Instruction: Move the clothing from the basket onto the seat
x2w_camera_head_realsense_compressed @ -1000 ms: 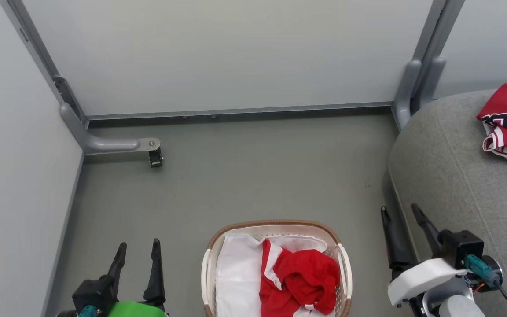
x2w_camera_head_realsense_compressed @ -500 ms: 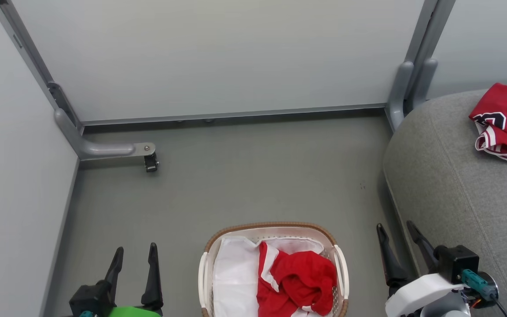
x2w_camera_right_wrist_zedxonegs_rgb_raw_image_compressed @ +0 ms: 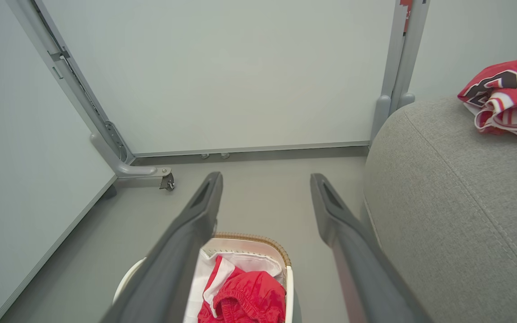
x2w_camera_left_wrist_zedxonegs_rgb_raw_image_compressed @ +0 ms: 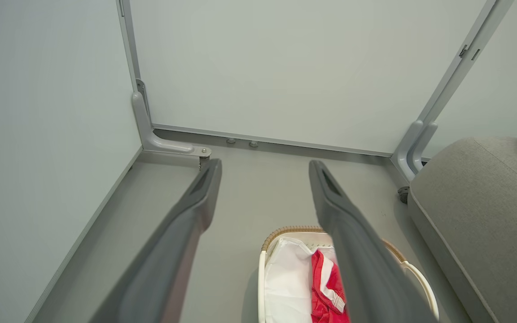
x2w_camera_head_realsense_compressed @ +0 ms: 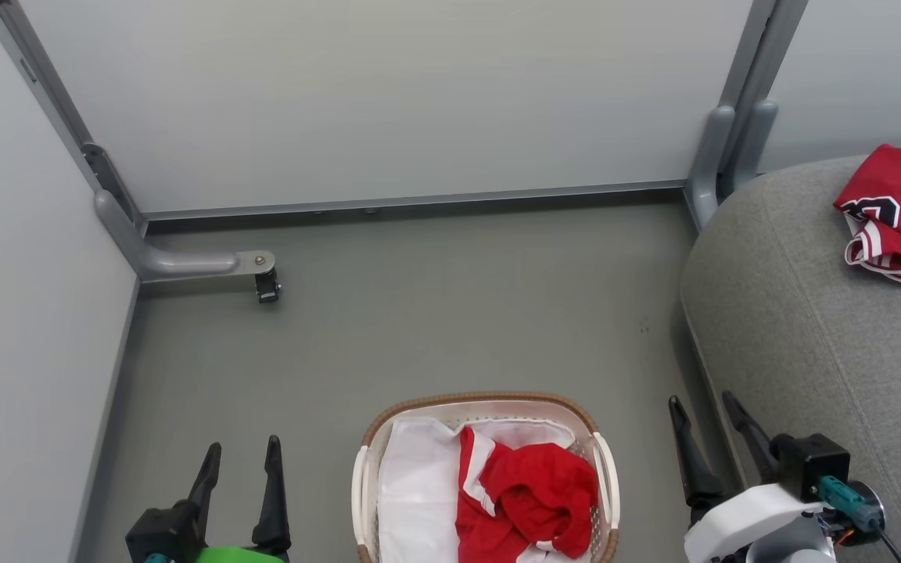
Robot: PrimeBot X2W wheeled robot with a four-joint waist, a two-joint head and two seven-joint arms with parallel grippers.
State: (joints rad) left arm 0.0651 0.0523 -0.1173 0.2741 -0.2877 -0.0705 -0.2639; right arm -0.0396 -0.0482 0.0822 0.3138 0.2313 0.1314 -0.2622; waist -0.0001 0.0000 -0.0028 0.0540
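Lying crumpled in the small oval cream perforated basket (x2w_camera_head_realsense_compressed: 482,398) on its white cloth liner (x2w_camera_head_realsense_compressed: 415,493), one red white-striped garment (x2w_camera_head_realsense_compressed: 536,500) sits between the empty, wide-spread left gripper (x2w_camera_head_realsense_compressed: 243,444) and right gripper (x2w_camera_head_realsense_compressed: 701,398), touching neither, while a second red garment (x2w_camera_head_realsense_compressed: 892,211) with a black-and-white emblem rests on the grey woven-fabric seat (x2w_camera_head_realsense_compressed: 795,313), cut off at the edge.

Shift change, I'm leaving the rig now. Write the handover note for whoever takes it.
Open and empty: left gripper, left of the basket; right gripper, between basket and seat.
Done: emblem garment lies on the seat, far right in the head view.
Left: red garment in the basket, on the white liner; move it to the seat.
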